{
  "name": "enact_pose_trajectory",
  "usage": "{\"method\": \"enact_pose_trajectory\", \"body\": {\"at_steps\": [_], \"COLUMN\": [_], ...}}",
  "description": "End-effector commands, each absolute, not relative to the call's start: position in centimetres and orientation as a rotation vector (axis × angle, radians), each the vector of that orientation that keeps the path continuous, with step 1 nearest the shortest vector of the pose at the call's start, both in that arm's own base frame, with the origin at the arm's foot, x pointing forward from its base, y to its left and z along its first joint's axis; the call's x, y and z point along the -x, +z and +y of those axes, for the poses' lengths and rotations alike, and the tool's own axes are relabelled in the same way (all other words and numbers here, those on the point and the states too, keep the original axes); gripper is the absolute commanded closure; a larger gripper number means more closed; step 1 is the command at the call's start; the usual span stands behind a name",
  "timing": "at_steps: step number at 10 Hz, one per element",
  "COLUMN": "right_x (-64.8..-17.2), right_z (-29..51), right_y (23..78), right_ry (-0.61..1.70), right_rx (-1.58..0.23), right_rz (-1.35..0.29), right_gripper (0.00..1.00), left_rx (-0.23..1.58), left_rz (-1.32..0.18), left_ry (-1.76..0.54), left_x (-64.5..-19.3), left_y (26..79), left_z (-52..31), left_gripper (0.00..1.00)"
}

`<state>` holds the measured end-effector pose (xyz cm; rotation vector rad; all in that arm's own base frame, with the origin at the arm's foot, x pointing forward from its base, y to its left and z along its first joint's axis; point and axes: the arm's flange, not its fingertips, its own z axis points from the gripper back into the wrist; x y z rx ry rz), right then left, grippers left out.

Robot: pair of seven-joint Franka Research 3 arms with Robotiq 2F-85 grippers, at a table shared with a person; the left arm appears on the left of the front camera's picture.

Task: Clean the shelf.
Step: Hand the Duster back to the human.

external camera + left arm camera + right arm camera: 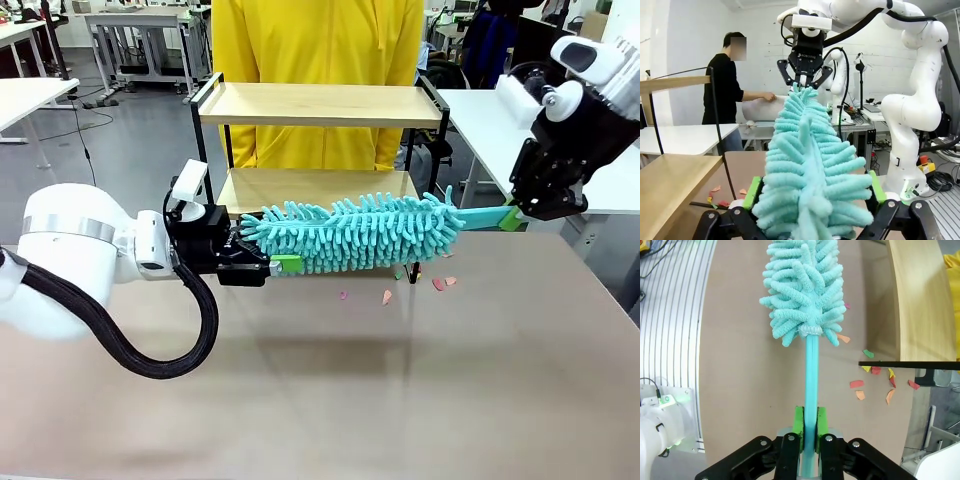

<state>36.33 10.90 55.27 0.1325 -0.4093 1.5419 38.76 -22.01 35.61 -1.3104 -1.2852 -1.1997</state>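
Note:
A teal fluffy duster (360, 232) hangs level over the brown table, just in front of the shelf's (320, 104) lower board. My right gripper (512, 218) is shut on the duster's flat teal handle (811, 375), its green pads (799, 421) pressed on both sides. My left gripper (275, 262) is closing around the fluffy far tip of the duster (810, 165), with a green pad (753, 192) against the fluff on each side. The shelf has two light wooden boards in a thin black frame; its lower board (670, 185) looks bare.
Small pink, orange and green paper scraps (440, 283) lie on the table by the shelf's right leg, also seen as scraps (875, 385) under the frame. A person in a yellow top (320, 40) stands right behind the shelf. A white table (480, 120) stands at the back right.

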Motion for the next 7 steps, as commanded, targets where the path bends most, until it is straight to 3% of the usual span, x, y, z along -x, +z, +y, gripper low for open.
{"method": "enact_pose_trajectory", "body": {"at_steps": [1, 2, 3, 4, 5, 7], "right_x": [-36.6, -36.6, -36.6, -36.6, -36.6, -36.6], "right_z": [11.26, 11.26, 11.26, 11.26, 11.26, 11.26], "right_y": [55.45, 55.45, 55.45, 55.45, 55.45, 55.45], "right_ry": [1.539, 1.539, 1.539, 1.539, 1.539, 1.539], "right_rx": [-0.141, -0.141, -0.141, -0.141, -0.141, -0.141], "right_rz": [-0.441, -0.441, -0.441, -0.441, -0.441, -0.441], "right_gripper": [0.87, 0.87, 0.87, 0.87, 0.87, 0.87], "left_rx": [1.326, 1.345, 1.354, 1.345, 1.336, 1.344], "left_rz": [-1.281, -1.266, -1.259, -1.267, -1.278, -1.277], "left_ry": [-1.194, -1.193, -1.186, -1.184, -1.182, -1.18], "left_x": [-38.78, -38.68, -38.6, -38.54, -38.48, -38.32], "left_y": [35.51, 35.42, 35.33, 35.23, 35.19, 35.18], "left_z": [-23.32, -23.45, -23.51, -23.54, -23.59, -23.47], "left_gripper": [0.6, 0.6, 1.0, 0.64, 1.0, 1.0]}}
